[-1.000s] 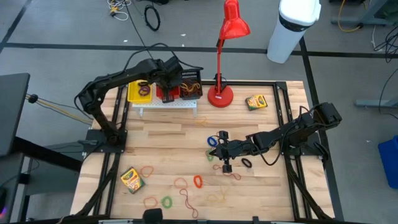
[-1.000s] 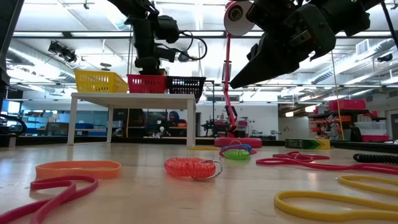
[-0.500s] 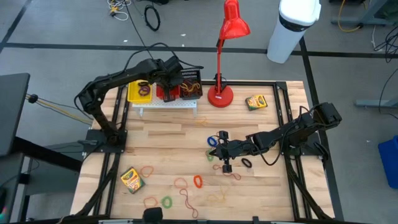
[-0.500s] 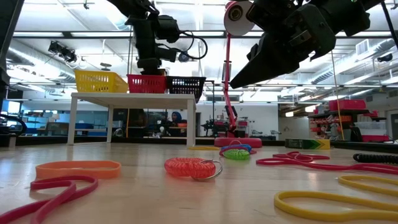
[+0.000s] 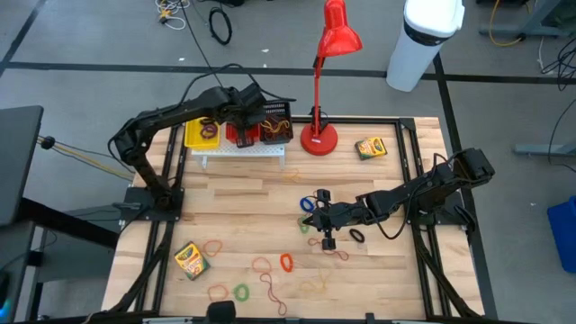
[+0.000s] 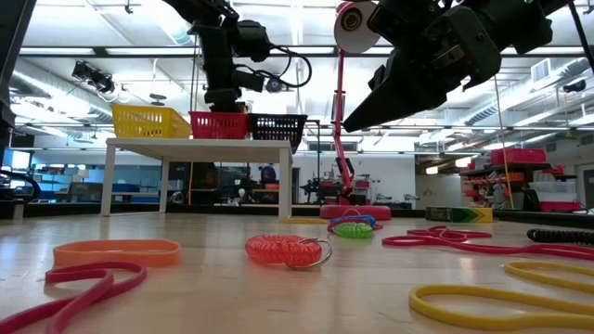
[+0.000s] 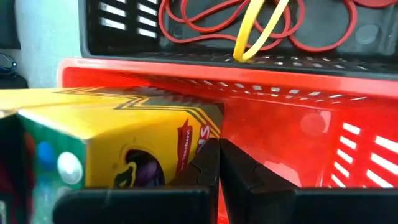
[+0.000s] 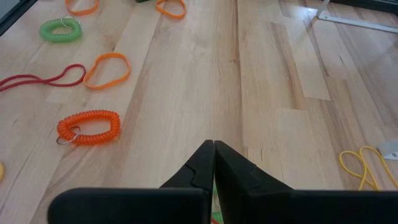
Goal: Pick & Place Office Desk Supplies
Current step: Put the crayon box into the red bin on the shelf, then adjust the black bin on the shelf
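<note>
**Left wrist view: crayon box at the red basket, fingers closed**

Left wrist view shows a green-and-yellow crayon box (image 7: 118,146) lying inside the red basket (image 7: 298,137), just beside the left gripper (image 7: 217,163), whose fingers are pressed together and hold nothing. Behind it the black basket (image 7: 124,37) contains red and yellow rubber bands (image 7: 249,28). Both baskets, with a yellow basket (image 5: 200,133), sit on the white rack (image 5: 241,151) at the table's far side.

If the box has just been dropped, the sound move is to lift the gripper straight up and clear the basket wall before swinging away, so the box is not dragged out.

The right gripper (image 5: 326,220) hovers, closed and empty, over mid-table among loose bands; an orange coil band (image 8: 88,127) lies nearby. It should open before descending. Other crayon boxes wait near the lamp (image 5: 370,148) and at the table's near left (image 5: 190,259).
</note>
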Controlling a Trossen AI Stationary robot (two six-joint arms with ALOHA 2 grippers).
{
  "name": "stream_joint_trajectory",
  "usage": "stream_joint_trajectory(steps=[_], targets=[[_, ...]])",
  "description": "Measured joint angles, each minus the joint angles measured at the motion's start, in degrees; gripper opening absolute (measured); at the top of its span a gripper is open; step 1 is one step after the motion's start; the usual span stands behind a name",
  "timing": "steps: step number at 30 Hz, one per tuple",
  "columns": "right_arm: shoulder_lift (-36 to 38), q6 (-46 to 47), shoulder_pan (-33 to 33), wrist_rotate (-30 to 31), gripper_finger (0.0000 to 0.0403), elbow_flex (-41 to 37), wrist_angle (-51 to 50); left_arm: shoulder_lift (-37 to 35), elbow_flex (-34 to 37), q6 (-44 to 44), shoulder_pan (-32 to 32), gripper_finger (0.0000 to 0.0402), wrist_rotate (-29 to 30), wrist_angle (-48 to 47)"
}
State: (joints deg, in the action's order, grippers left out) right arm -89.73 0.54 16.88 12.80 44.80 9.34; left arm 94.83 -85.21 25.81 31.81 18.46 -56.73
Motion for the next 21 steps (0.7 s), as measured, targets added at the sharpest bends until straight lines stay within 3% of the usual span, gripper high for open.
stream_joint_trajectory(steps=[11, 21], targets=[[0.0, -0.01, 0.0, 0.01, 0.0021, 0.0, 0.04, -3.61, 0.0, 0.72, -1.08, 0.0009, 0.43, -0.22], [0.0, -0.08, 0.0, 1.72, 0.0021, 0.0, 0.23, -12.67, 0.0, -2.88, -3.02, 0.0007, -9.3, 0.4]])
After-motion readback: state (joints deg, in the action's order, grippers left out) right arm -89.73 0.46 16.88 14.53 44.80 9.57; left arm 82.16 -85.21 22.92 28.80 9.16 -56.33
